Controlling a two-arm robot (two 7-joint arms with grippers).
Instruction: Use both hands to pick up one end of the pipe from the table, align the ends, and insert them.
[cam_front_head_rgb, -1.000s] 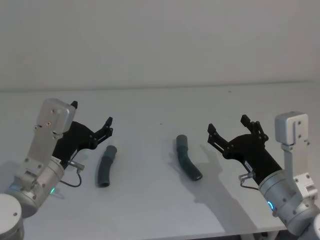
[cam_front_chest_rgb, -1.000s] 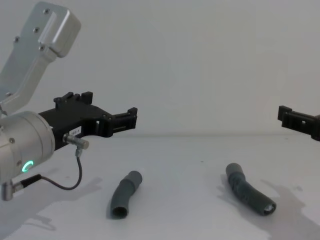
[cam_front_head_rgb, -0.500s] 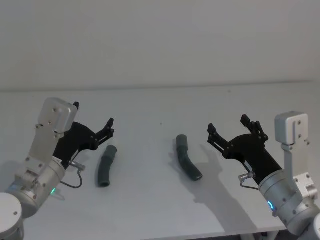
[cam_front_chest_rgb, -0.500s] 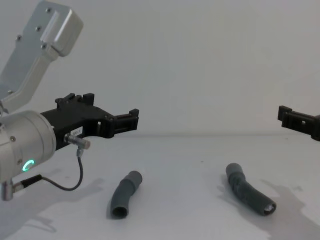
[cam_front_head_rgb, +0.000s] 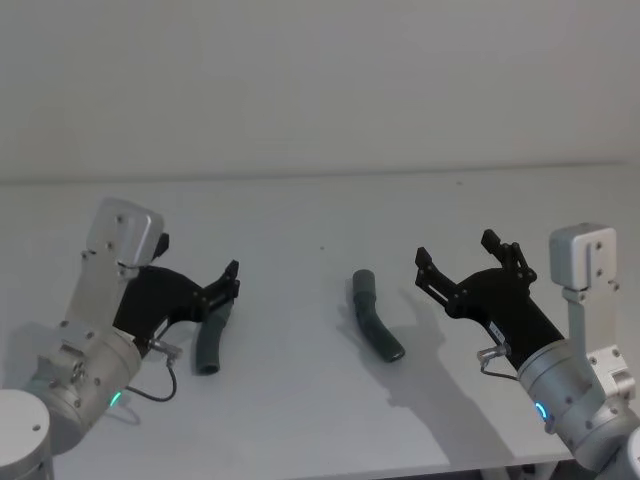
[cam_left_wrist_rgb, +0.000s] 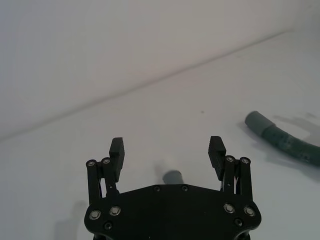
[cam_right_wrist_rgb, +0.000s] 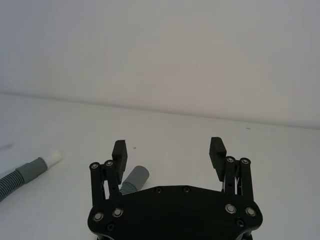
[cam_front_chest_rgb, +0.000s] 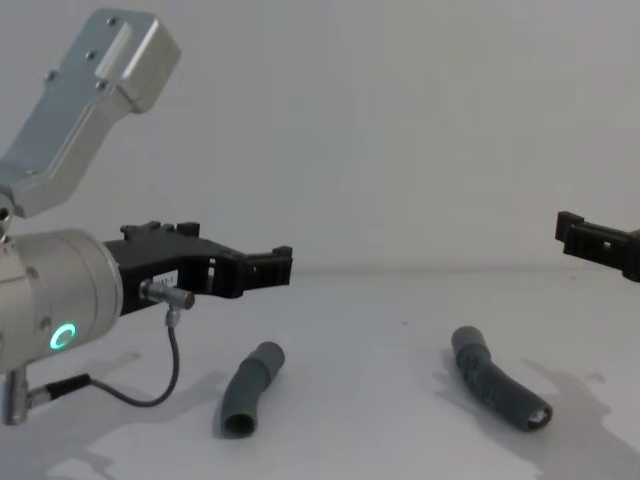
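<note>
1. the whitish counter (cam_front_head_rgb: 300, 210) carries two curved grey pipe pieces, lying well apart.
2. the left tool (cam_left_wrist_rgb: 166, 147), fingers spread and empty, hovers over the far end of the left pipe piece (cam_front_head_rgb: 208, 345), clear of it.
3. the right tool (cam_front_head_rgb: 456, 250), likewise released, hangs above the counter just right of the right pipe piece (cam_front_head_rgb: 375, 318), not touching it.
4. a whitish tip (cam_front_chest_rgb: 541, 420) shows at that piece's near cuff.
</note>
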